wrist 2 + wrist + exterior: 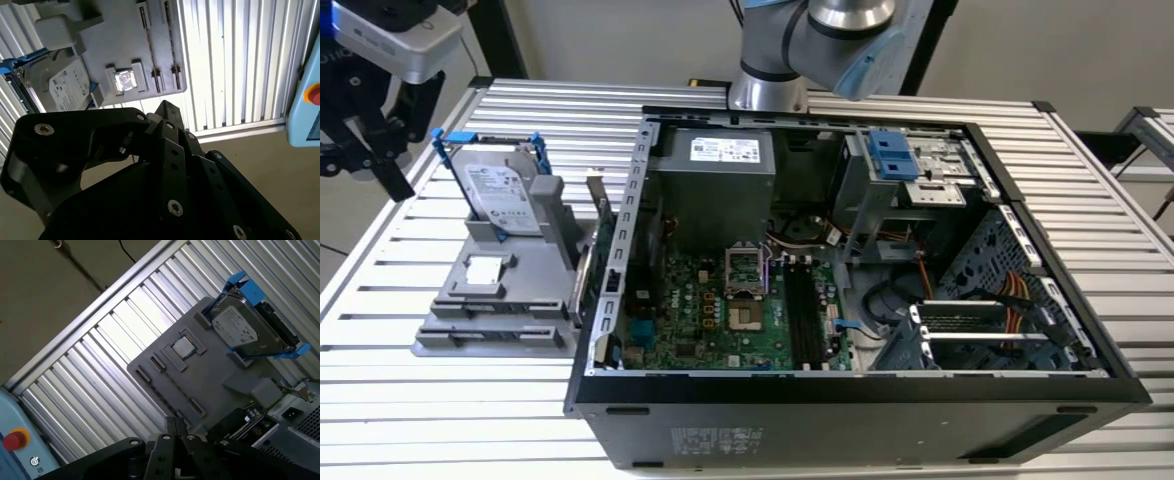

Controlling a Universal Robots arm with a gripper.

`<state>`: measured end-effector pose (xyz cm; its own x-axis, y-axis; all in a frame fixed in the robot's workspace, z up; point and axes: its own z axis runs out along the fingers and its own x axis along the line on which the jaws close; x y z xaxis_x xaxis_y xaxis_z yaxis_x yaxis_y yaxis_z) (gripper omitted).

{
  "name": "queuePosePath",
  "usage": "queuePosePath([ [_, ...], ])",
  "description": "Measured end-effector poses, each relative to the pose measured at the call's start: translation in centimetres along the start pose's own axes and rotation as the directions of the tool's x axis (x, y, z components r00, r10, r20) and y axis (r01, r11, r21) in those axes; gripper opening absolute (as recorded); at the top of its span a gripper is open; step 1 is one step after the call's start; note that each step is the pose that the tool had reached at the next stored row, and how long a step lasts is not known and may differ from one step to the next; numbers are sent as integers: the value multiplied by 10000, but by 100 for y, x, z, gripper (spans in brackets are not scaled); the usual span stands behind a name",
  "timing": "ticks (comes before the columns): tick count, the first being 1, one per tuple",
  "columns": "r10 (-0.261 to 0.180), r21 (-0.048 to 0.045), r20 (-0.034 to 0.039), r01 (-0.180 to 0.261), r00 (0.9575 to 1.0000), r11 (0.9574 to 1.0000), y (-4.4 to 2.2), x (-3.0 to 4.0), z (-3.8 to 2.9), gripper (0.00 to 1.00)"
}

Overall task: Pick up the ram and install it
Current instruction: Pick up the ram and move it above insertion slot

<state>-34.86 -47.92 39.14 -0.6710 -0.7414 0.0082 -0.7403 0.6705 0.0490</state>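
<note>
Grey plastic holder [215,375] on the slatted tabletop [115,325] stands the hard drive [240,325] on edge, likely for easy gripping; the gripper [176,423] hovers nearby, jaws together, seemingly holding nothing.

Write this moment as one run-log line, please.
gripper shut, empty | hovering near grey holder | hard drive standing in grey holder | computer case open

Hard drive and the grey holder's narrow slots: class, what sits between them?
A small square silvery chip seated in the grey holder, as the first wrist view shows.
</note>
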Motion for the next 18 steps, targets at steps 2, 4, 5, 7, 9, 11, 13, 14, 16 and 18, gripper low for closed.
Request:
queuePosePath([
  [2,-159,1,-8,159,9999,9999,0,0,0,0],
  [4,-371,3,-18,371,9993,9993,1,0,0,0],
  [5,-486,4,-24,486,9988,9988,0,0,0,0],
  [7,-686,14,-48,687,9976,9976,4,-4,-1,0],
  [9,-843,44,-90,843,9964,9964,11,-12,1,0],
  [11,-1007,71,-136,1008,9948,9949,15,-17,0,0],
  [13,-1194,85,-160,1196,9927,9928,16,-17,1,0],
  [14,-1292,86,-169,1293,9915,9916,16,-17,1,0],
  [16,-1501,87,-180,1503,9885,9886,16,-17,0,0],
  [18,-1668,87,-189,1670,9858,9859,16,-17,1,0],
])
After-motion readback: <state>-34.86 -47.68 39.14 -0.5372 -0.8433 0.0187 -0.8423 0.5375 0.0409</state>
